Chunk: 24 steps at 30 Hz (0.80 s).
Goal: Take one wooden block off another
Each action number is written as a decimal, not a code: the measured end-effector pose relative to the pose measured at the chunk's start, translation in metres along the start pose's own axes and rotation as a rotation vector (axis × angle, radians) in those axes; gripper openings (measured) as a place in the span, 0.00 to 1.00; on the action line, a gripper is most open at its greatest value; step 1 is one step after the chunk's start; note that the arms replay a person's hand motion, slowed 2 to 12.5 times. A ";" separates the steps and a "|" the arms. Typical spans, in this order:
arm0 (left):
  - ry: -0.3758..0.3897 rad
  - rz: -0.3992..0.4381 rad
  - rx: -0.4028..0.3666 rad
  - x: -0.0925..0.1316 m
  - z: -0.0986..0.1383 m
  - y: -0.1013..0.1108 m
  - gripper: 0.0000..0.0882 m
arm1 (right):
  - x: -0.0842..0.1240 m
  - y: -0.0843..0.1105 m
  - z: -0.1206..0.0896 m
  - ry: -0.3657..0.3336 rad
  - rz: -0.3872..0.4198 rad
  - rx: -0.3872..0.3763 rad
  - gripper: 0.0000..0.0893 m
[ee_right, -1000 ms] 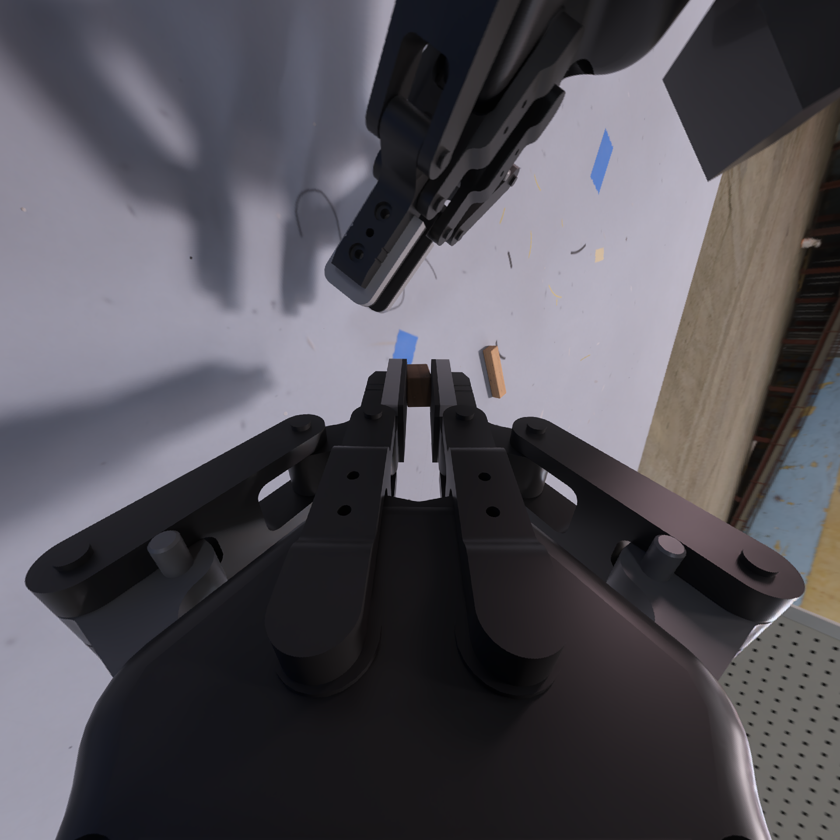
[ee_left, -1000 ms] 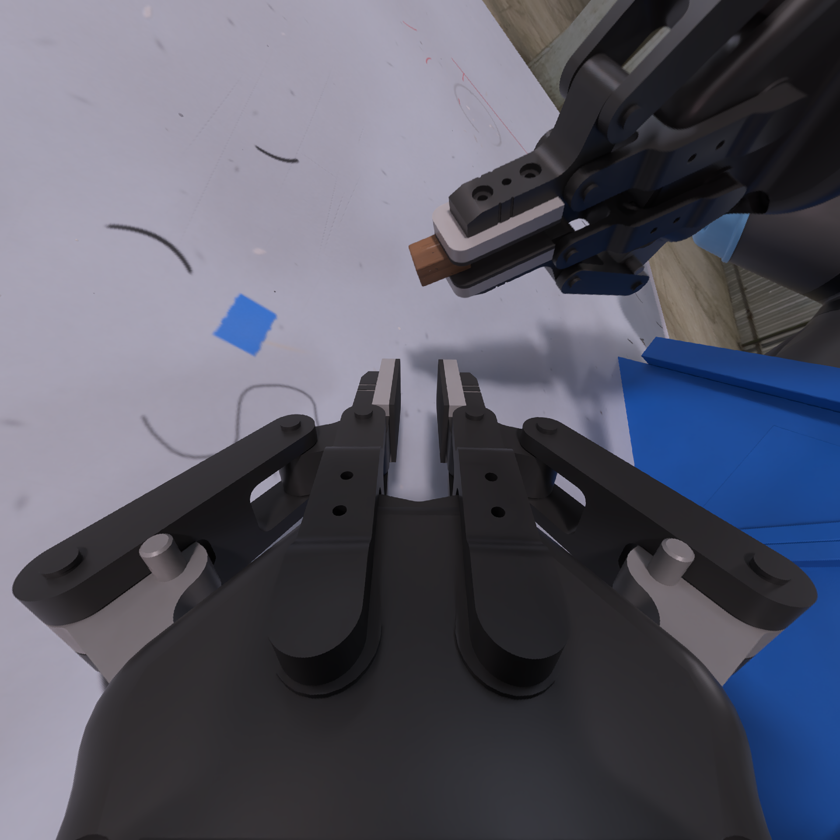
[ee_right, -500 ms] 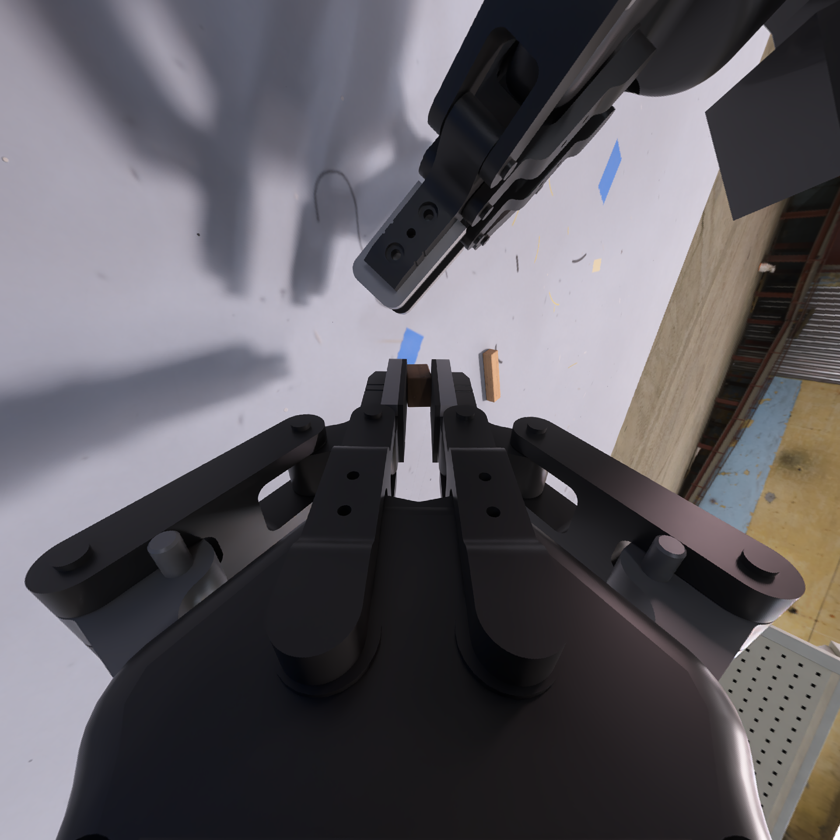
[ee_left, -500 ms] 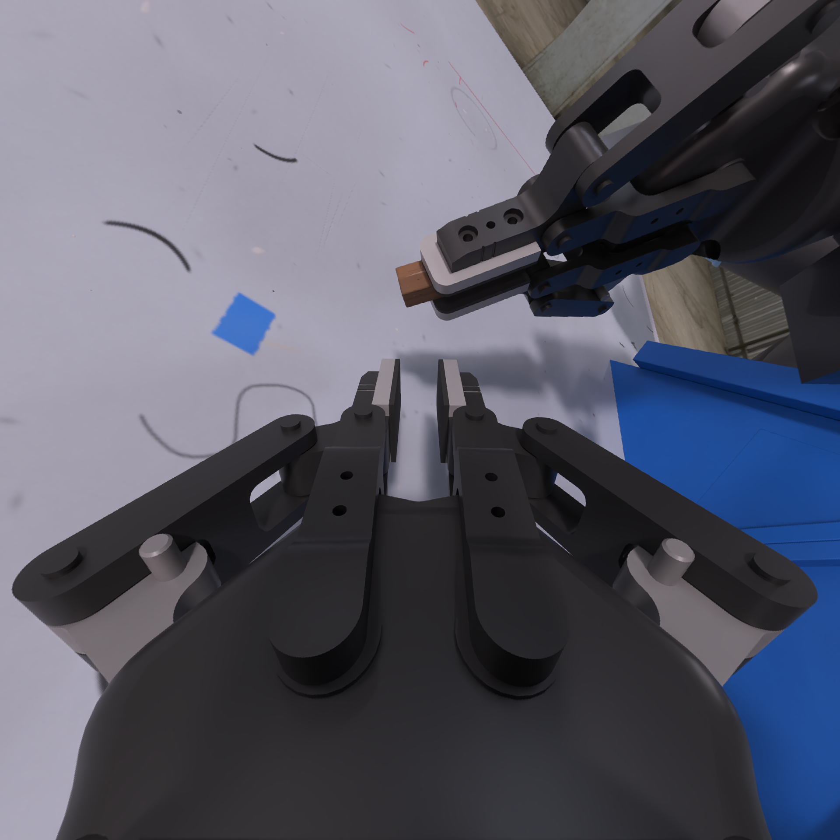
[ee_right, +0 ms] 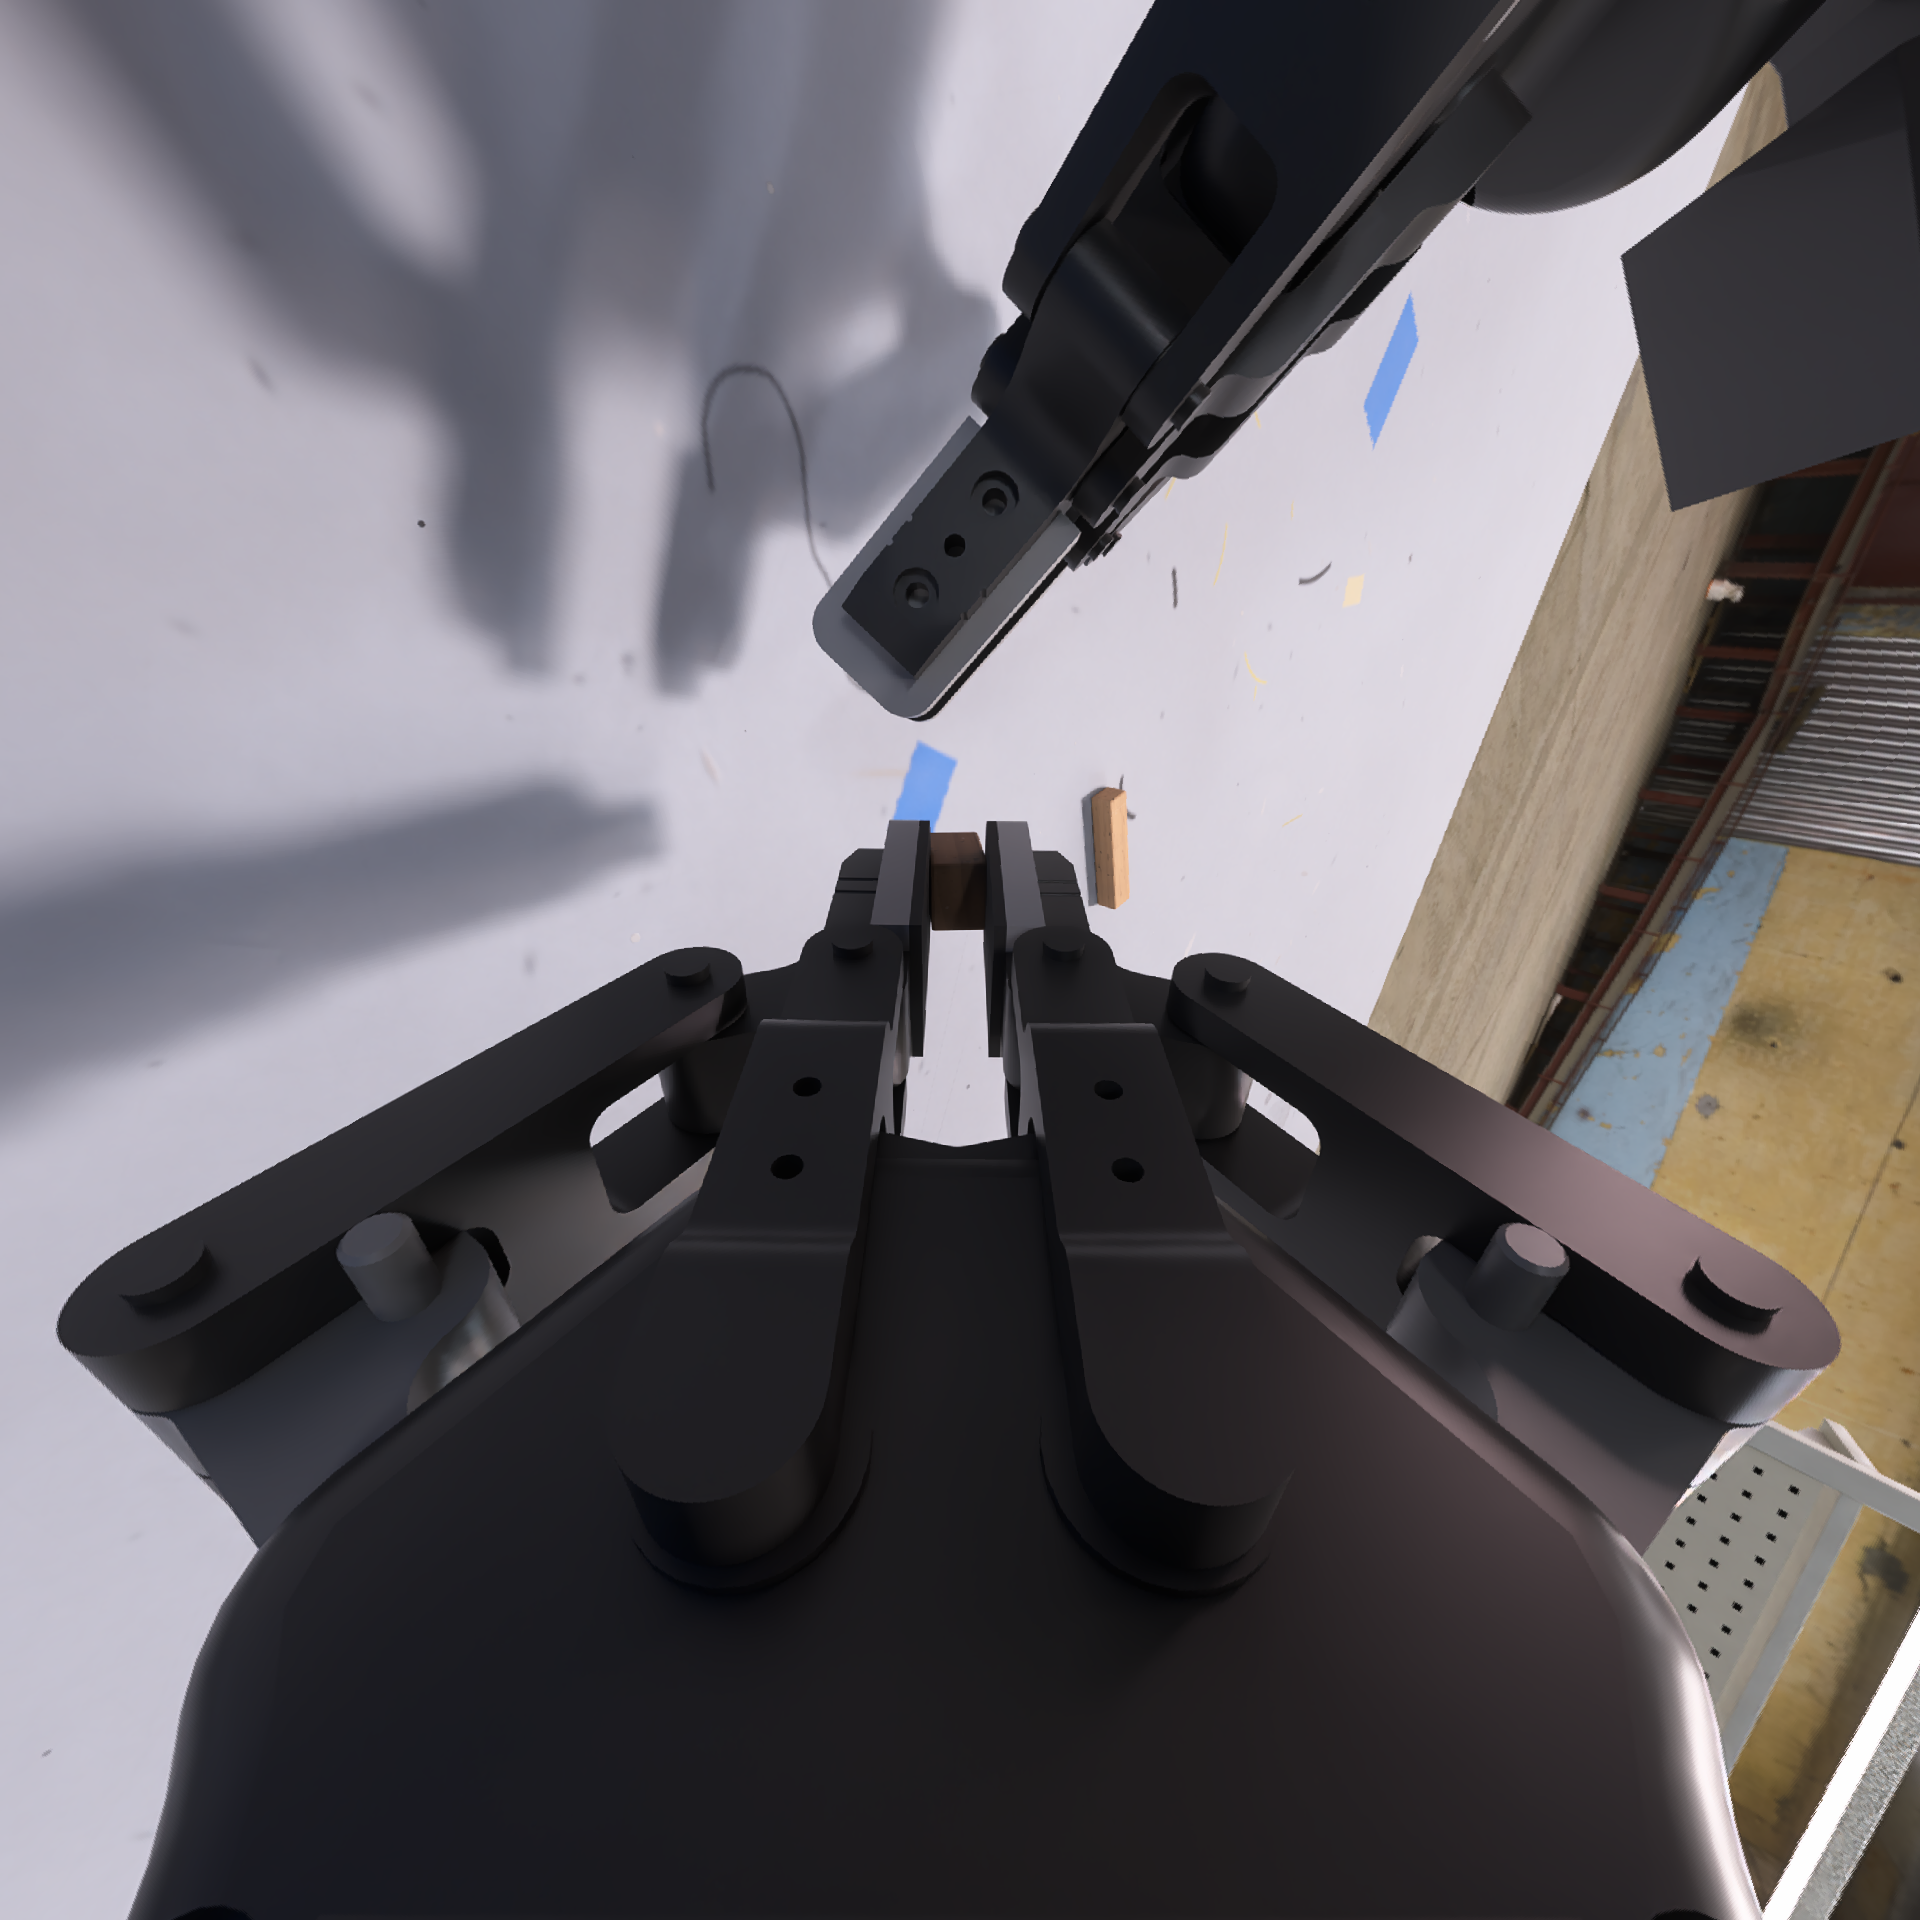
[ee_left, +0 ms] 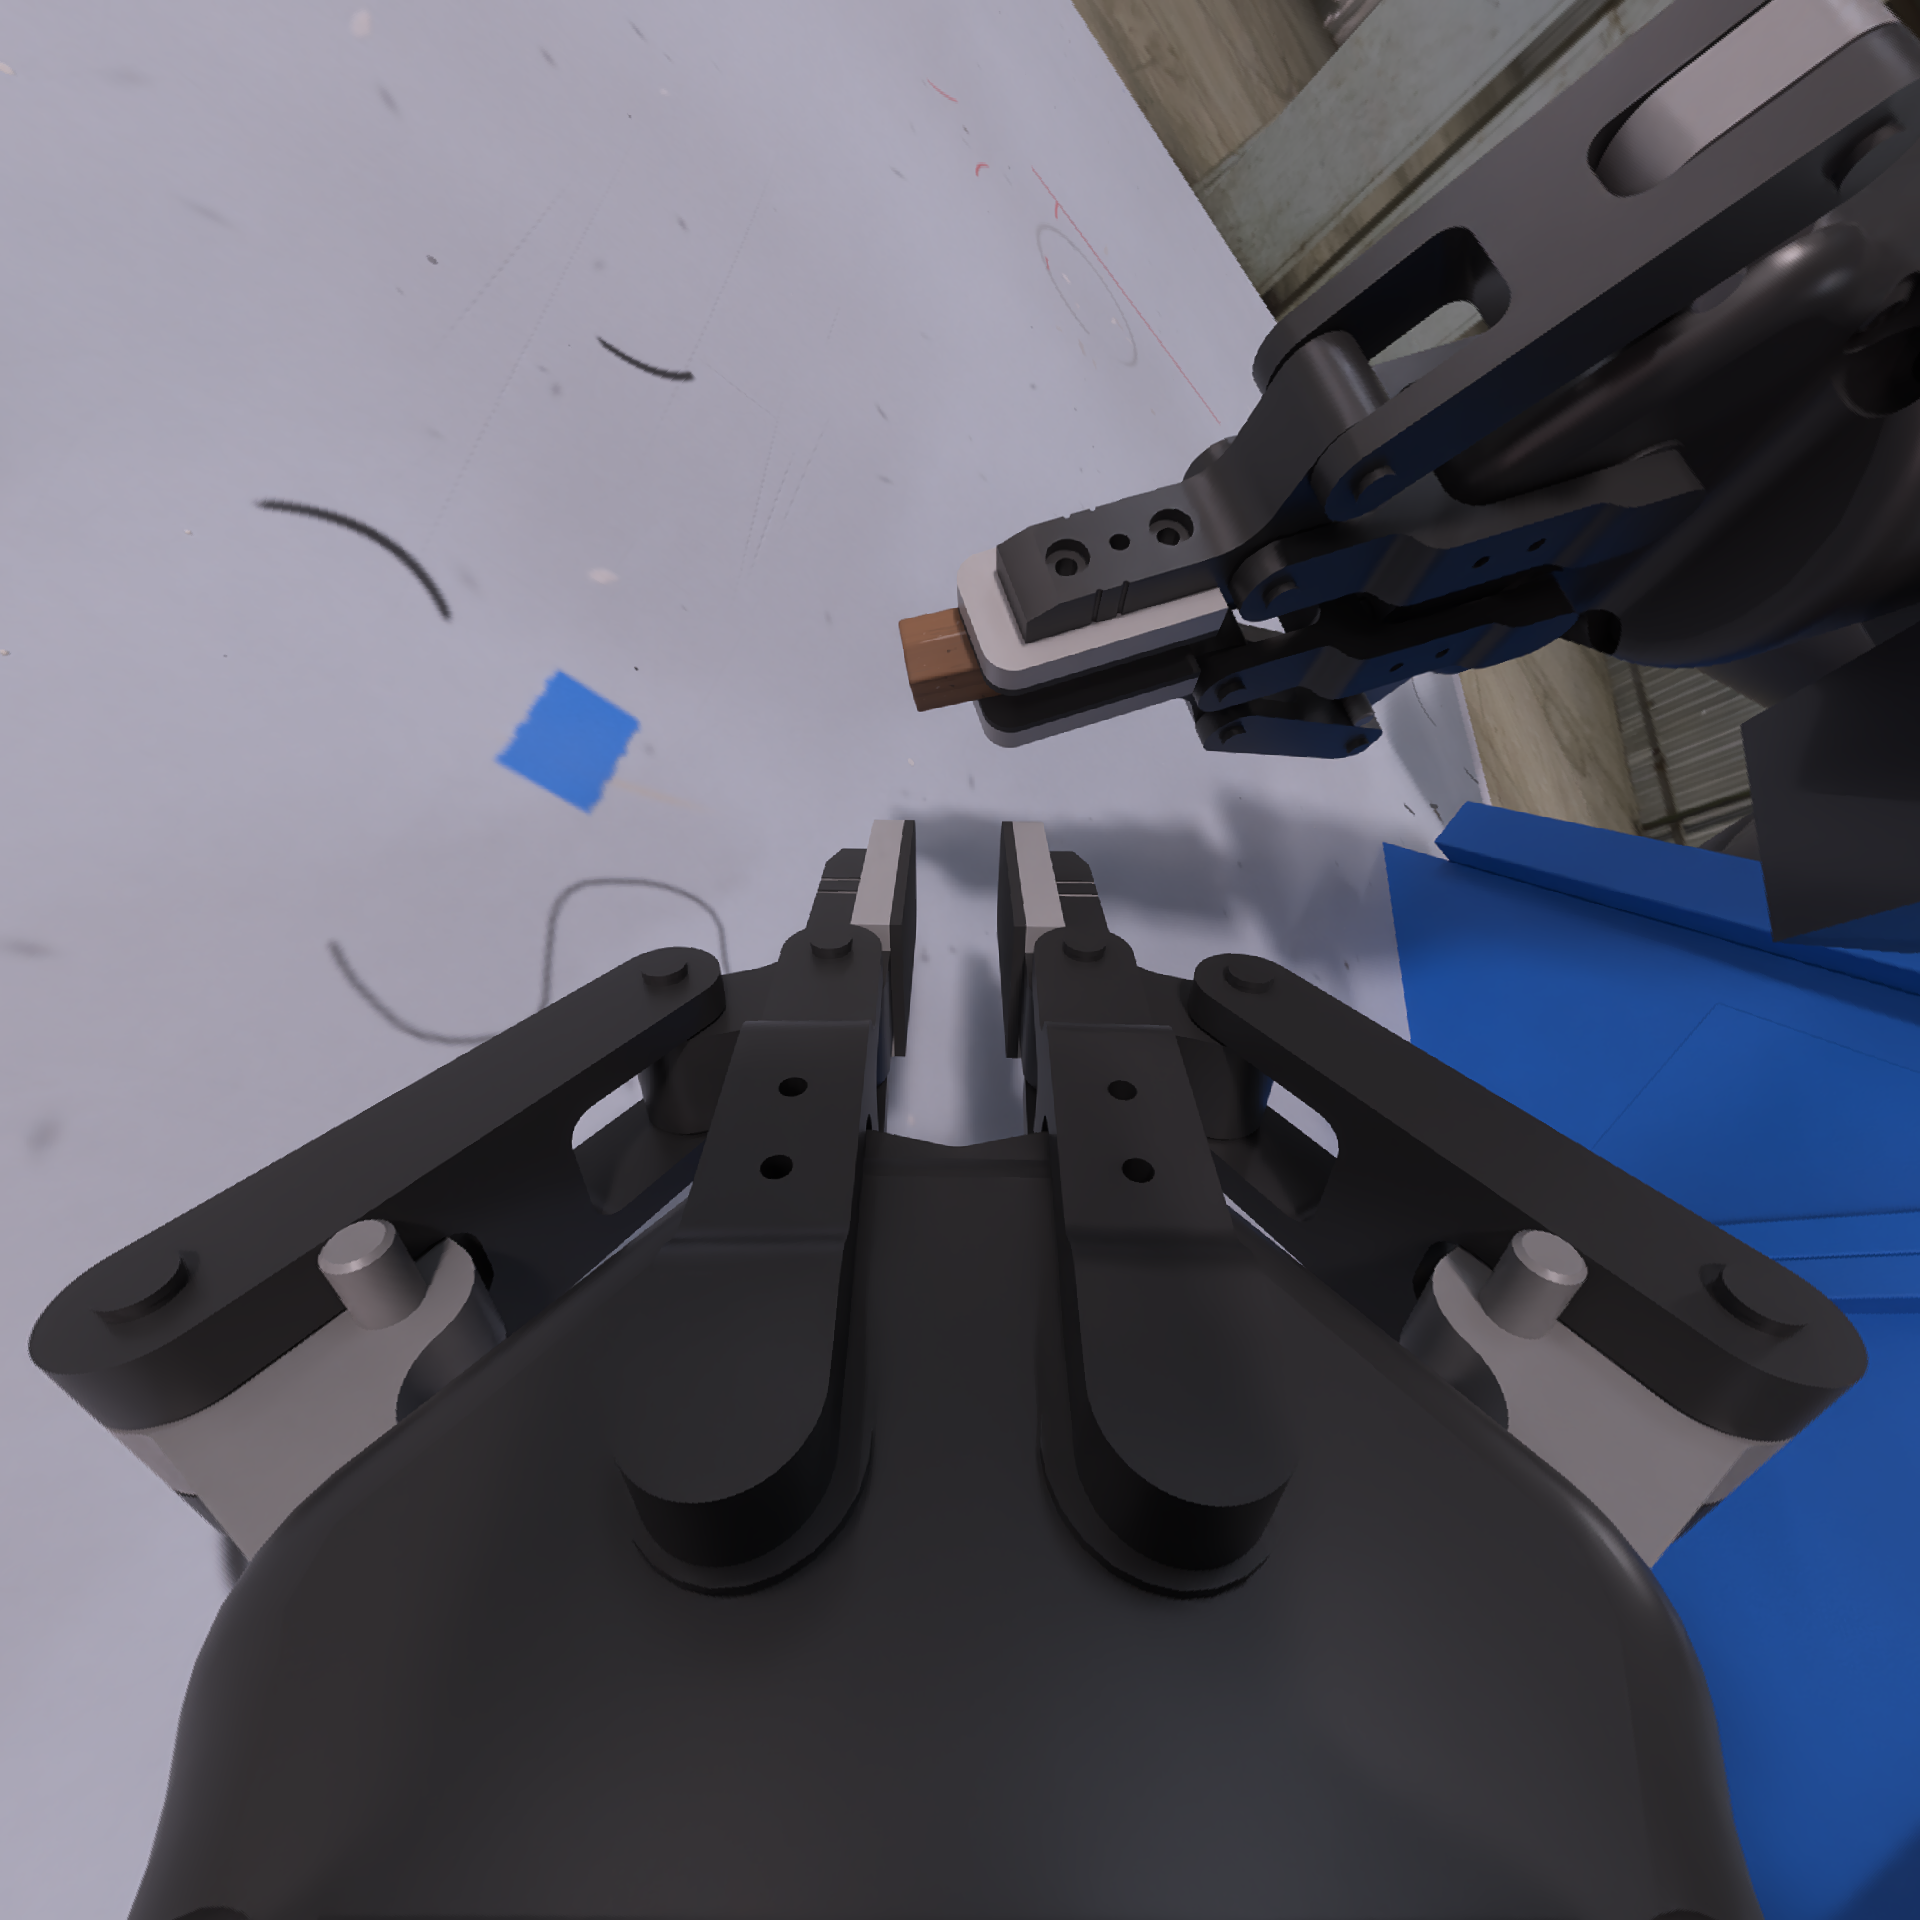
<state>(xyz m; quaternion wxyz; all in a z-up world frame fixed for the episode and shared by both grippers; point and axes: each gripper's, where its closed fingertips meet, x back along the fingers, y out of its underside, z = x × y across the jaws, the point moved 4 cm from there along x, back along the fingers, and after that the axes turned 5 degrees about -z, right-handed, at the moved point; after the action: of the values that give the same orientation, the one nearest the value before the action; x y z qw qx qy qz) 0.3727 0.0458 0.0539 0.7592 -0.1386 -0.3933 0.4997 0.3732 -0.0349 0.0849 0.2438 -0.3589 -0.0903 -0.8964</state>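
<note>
My right gripper is shut on a small dark brown wooden block and holds it in the air above the grey table. In the left wrist view the right gripper comes in from the right, with the brown block sticking out of its tips. A light wooden block lies alone on the table just right of those tips. My left gripper is empty, its jaws nearly together with a narrow gap. In the right wrist view the left gripper hangs above and beyond the held block.
A blue tape square is stuck on the table; it also shows in the right wrist view. A blue tray lies to the right of my left gripper. The table's edge runs along the right, with floor beyond.
The right gripper has turned and shifted slightly with the brown block still in it. The left gripper and the light block have not moved.
</note>
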 end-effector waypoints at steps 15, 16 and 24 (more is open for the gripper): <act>-0.007 0.004 0.010 0.000 -0.001 0.000 0.16 | -0.003 -0.003 -0.001 0.021 -0.037 -0.018 0.11; -0.007 0.005 0.011 0.000 -0.001 0.000 0.16 | -0.004 -0.003 -0.001 0.022 -0.040 -0.020 0.11; -0.007 0.009 0.016 0.000 -0.002 -0.001 0.16 | -0.005 -0.003 -0.004 0.037 -0.062 -0.027 0.11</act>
<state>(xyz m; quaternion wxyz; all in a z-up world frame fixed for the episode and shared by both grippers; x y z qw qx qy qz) 0.3744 0.0457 0.0533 0.7566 -0.1327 -0.3913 0.5067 0.3724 -0.0319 0.0790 0.2128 -0.3424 -0.0848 -0.9112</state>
